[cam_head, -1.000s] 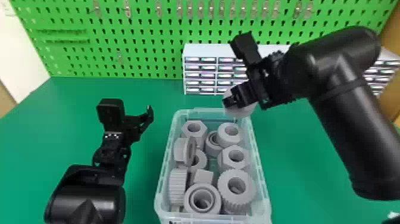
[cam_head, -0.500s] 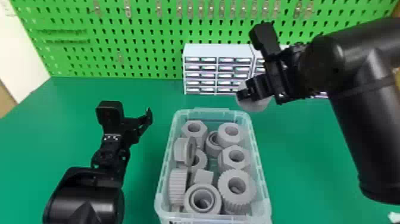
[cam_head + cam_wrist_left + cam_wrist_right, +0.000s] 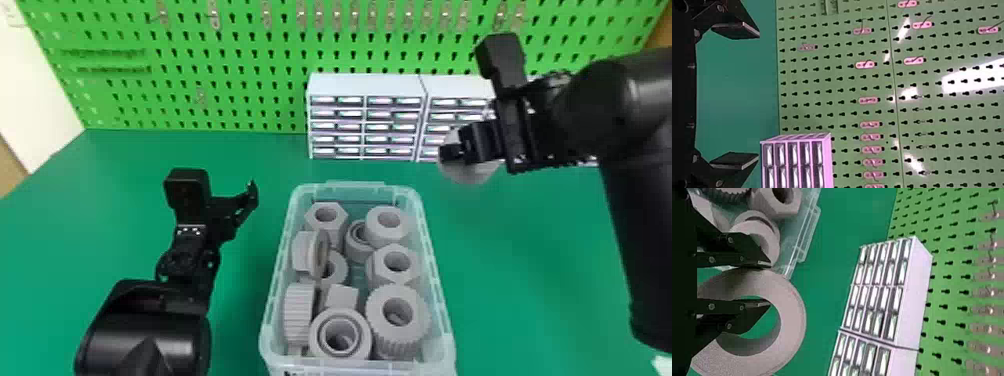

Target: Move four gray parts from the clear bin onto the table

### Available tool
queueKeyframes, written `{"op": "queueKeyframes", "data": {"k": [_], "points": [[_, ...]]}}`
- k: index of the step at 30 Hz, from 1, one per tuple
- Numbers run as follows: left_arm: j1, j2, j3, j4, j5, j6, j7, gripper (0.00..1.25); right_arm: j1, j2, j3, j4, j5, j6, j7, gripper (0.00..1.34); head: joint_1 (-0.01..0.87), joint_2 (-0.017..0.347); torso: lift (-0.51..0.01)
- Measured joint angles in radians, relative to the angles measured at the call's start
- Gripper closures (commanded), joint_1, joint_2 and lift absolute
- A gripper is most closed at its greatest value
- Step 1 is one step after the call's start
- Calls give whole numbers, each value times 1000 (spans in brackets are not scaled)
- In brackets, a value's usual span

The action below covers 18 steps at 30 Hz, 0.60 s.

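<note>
Steering from afar, I have my right pincer (image 3: 452,152) closed across the wall of a gray ring (image 3: 472,170), one finger inside its hole and one outside. The ring is up above the counter (image 3: 505,265), beyond the far right corner of the clear bin (image 3: 355,185), with white drawer units (image 3: 367,86) behind it. My left pincer (image 3: 247,201) stands wide open and empty, left of the bin. Gray nuts (image 3: 397,261) and gears (image 3: 397,320) sit crowded together inside the bin.
</note>
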Motion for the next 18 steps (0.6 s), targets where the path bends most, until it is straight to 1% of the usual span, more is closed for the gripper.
{"op": "queueKeyframes", "data": {"k": [8, 18], "points": [[-2, 0, -5, 0, 0, 0, 3, 180, 28, -9, -51, -10, 22, 0, 0, 1046, 693, 72, -52], [-8, 0, -12, 0, 0, 0, 8, 180, 48, -9, -65, -2, 63, 0, 0, 1046, 693, 72, -52]]}}
